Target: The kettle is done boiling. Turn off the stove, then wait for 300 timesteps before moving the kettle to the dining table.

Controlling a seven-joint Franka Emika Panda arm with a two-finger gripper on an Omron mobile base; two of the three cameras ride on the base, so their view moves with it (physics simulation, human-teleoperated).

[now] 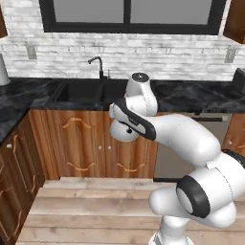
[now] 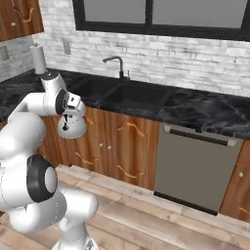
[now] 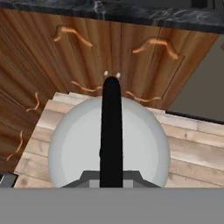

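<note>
Pincer (image 2: 72,110) clamped on the thin black arched handle of the kettle (image 2: 72,125), which hangs just beneath it in the air, in front of the wooden cabinet doors (image 2: 110,141). Smooth, silvery-white and domed, the kettle's top (image 3: 109,142) shows round in the hand view, its handle running straight across. Beyond the pincer lie a dark marble counter (image 1: 191,98), a sink (image 2: 132,95) and a curved black faucet (image 1: 98,64). Plank flooring (image 1: 91,206) lies below. Both base views show the white arm folded, elbow high.
</note>
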